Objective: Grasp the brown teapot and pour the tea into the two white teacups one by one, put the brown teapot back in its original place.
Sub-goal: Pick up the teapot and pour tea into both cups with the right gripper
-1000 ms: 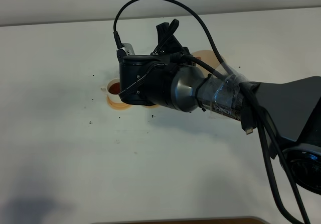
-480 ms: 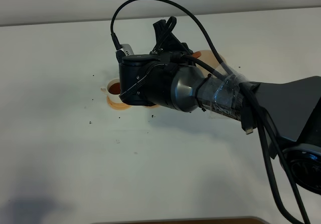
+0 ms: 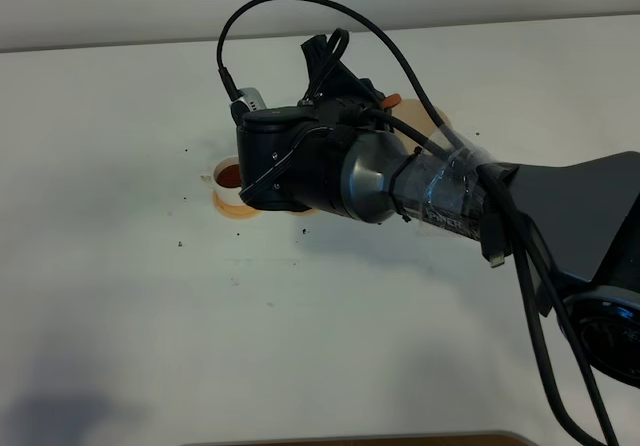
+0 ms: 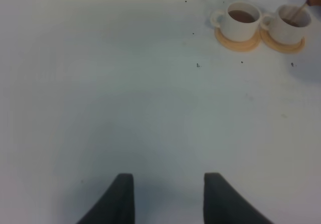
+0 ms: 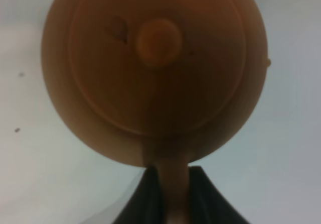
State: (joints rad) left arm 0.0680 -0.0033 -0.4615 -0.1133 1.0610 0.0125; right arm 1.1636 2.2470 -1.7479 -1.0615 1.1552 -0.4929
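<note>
Far ahead of the left end effector: bare white tabletop. Its two dark fingers stand wide apart with nothing between them.
First cup: small white cylindrical teacup with a little side handle, well apart from the left end effector. It has brown tea inside and stands on a round orange-tan coaster.
Second cup: matching white teacup just beside the first, on a second orange-tan coaster. A thin brown stream slants into it.
Teapot: round reddish-brown clay teapot with a knobbed lid, directly in front of the right end effector.
Right end effector: narrow, its dark fingers clamped on the teapot's loop handle.
Saucer: round pale saucer on the tabletop, near the right end effector and mostly hidden by the right arm.
</note>
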